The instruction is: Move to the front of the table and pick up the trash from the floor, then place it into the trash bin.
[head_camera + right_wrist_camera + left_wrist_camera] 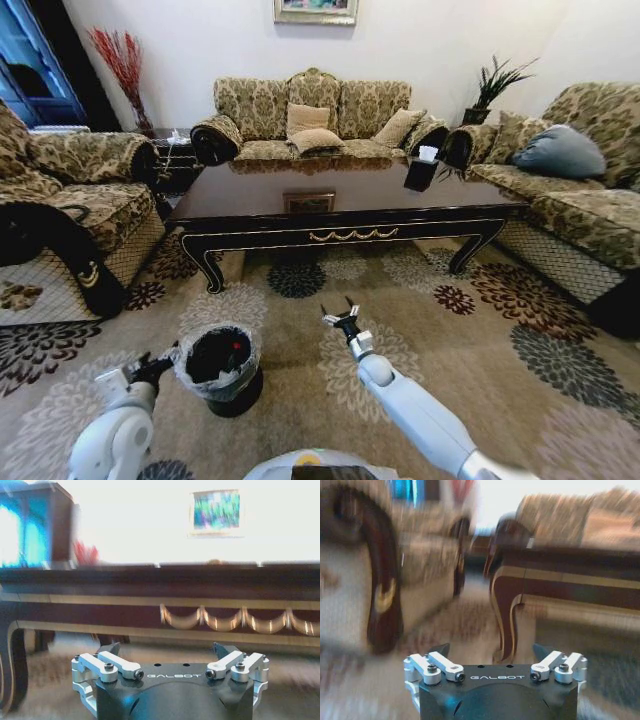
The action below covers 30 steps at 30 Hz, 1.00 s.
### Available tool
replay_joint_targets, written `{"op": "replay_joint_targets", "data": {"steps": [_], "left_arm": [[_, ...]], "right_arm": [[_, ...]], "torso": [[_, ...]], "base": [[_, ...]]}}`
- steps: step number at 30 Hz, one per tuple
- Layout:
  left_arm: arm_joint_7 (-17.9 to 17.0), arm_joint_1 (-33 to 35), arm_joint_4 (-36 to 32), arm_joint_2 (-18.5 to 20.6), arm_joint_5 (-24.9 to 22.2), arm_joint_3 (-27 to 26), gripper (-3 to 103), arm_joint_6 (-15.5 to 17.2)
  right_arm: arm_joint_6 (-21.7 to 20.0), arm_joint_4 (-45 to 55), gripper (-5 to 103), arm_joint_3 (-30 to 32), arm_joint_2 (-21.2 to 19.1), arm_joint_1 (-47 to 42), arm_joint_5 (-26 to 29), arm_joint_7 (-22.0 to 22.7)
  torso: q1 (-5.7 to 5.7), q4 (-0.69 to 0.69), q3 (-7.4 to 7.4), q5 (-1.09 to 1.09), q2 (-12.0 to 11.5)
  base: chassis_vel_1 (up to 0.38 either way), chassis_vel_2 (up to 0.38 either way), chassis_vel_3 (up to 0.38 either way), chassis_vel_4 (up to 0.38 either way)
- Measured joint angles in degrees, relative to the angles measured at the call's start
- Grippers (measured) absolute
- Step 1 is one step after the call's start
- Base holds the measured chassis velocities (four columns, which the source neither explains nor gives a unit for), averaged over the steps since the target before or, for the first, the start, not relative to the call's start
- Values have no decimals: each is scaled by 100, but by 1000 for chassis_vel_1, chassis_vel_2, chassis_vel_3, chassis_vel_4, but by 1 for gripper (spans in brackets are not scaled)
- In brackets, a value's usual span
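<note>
trash of the loose kind is hard to find on the carpet from here: the patterned floor between the robot and the table (340,205) shows flowers and no piece i can pick out with any certainty, so which way the next piece lies from either pincer cannot be told. what does show is a dark heap with a red spot inside the trash bin (219,368), which stands on the carpet close before the robot, toward its left, its crinkled liner folded over the rim.

the left pincer (152,366) hovers just beside the bin's rim on the bin's left, fingers spread and holding nothing; the left wrist view shows its two dark tips apart with carpet, a curved table leg (507,615) and patterned seats beyond. the right pincer (340,316) reaches forward over the open carpet, to the right of the bin and short of the table's front edge, likewise released and empty. by my reading the left arm is much the nearer to the bin, the right the nearer to the floor before the table.

both wrist views are smeared, so small scraps on the carpet there could go unseen. the floor under the table lies in shadow.
</note>
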Motion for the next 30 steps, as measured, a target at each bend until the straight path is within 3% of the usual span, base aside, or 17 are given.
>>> {"op": "replay_joint_targets", "data": {"steps": [1, 2, 4, 7, 9, 15, 21, 30], "left_arm": [[195, 18, 53, -38, 403, 2, 97, -335], [195, 18, 53, -38, 403, 2, 97, -335], [537, 23, 201, -161, 1213, 53, 99, -980], [767, -64, 398, -355, 1524, 141, 100, -1505], [783, -104, 477, -400, 1598, 178, 100, -1604], [825, -271, 557, -441, 1709, 288, 100, -1676], [833, -296, 417, -466, 1628, 329, 100, -1502], [895, -305, 370, -439, 1455, 325, 100, -1459]], "right_arm": [[74, 112, 100, 110, -71, -57, 15, -103], [74, 112, 100, 110, -71, -57, 15, -103], [117, 350, 100, 364, -218, -207, 150, -216], [143, 614, 100, 782, -257, -455, 219, -291], [133, 728, 100, 931, -261, -567, 221, -276], [-465, 1771, 100, 1692, -539, -1288, 221, 160], [-1079, 2863, 100, 2385, -987, -2157, 257, 500], [-1259, 3522, 100, 2747, -1077, -2752, 483, 565]], "torso": [[0, -1, 0, 0, 0], [0, -1, 0, 0, 0], [0, -2, 0, -2, 0], [0, -2, 0, -1, 0], [0, 2, 0, -1, 0], [0, -1, 0, -2, 0], [0, -2, 0, -1, 0], [0, -1, -1, -2, 0]], "base": [[0, 0, 0, 0], [0, 0, 0, 0], [0, 0, 0, 0], [0, 0, 0, 0], [0, 0, 0, 0], [0, 0, 0, 0], [0, 0, 0, 0], [0, 0, 0, 0]]}}
